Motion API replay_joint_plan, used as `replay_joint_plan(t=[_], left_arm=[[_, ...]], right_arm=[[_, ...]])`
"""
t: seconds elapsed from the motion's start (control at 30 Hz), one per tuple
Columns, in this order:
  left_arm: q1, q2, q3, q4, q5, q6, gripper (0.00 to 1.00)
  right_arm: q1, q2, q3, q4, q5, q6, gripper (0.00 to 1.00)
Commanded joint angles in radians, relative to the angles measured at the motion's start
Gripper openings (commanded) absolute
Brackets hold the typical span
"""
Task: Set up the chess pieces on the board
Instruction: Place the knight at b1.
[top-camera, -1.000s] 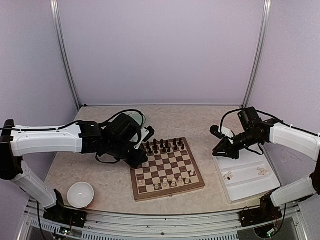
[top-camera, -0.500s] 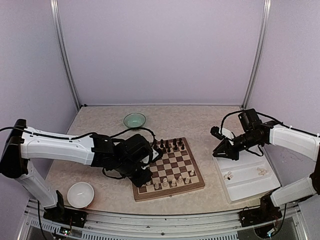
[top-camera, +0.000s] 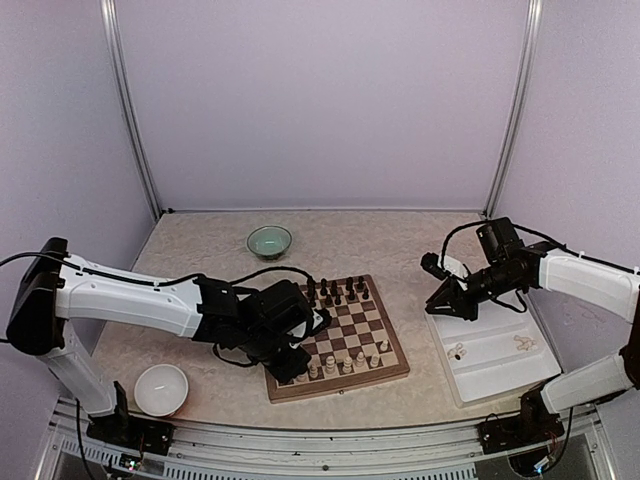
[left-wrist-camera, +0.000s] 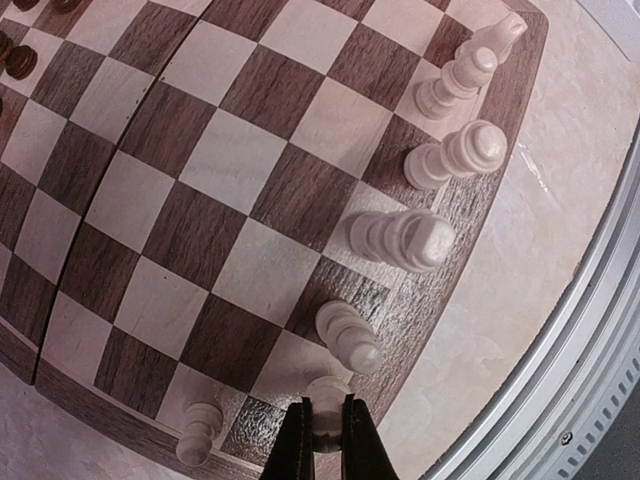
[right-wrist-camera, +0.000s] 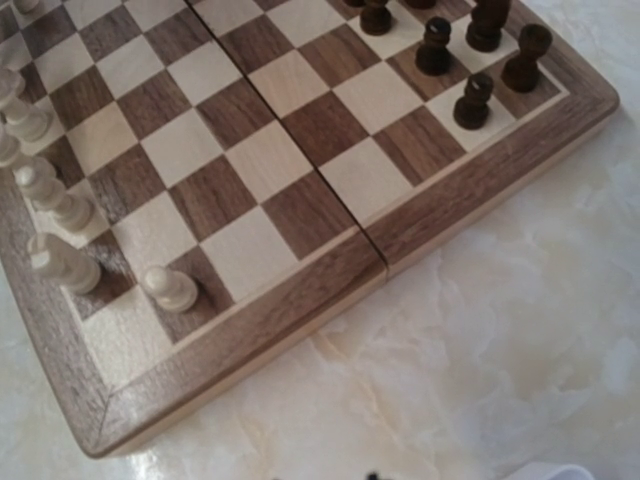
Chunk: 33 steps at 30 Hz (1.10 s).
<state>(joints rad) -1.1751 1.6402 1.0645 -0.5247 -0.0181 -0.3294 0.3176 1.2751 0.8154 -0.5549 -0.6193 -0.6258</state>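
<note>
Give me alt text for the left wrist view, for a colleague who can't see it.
The left tool is shut on a small cream piece at the board's edge row. Other cream pieces stand along that row, and dark pieces show at the top left.

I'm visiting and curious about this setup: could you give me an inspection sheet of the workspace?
Surface: beige marbled tabletop.
Job's things: square checkered wooden chessboard; cream wooden chess pieces on its near row, some in the white plastic tray; dark brown chessmen on the far rows.
Clutter: green bowl; white bowl.
Hands: left hand shut on a cream piece over the near row; right hand shut near the tray, load unclear.
Cables: black cables looped beside each hand.
Surroundings: lilac walls, metal posts.
</note>
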Motion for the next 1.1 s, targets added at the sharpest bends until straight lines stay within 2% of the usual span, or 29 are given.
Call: replay_joint_plan(t=[0.0, 0.47, 0.7, 0.9, 1.07], left_arm=[[-0.006, 0.026, -0.006, 0.02, 0.003, -0.008, 0.03], [-0.006, 0.042, -0.003, 0.004, -0.047, -0.012, 0.1], [-0.006, 0.04, 0.0, -0.001, -0.051, -0.017, 0.23], [-0.008, 0.035, 0.005, -0.008, -0.051, -0.02, 0.28], [-0.008, -0.008, 0.073, -0.076, -0.092, 0.003, 0.34]], right_arm=[[-0.015, -0.014, -0.015, 0.007, -0.002, 0.007, 0.07], [-0.014, -0.011, -0.016, 0.007, -0.006, 0.006, 0.07], [-0.014, -0.008, -0.016, 0.006, -0.011, 0.006, 0.07], [-0.014, -0.013, -0.013, 0.004, -0.017, 0.009, 0.07], [-0.028, -0.015, 0.062, -0.031, -0.109, 0.044, 0.05]])
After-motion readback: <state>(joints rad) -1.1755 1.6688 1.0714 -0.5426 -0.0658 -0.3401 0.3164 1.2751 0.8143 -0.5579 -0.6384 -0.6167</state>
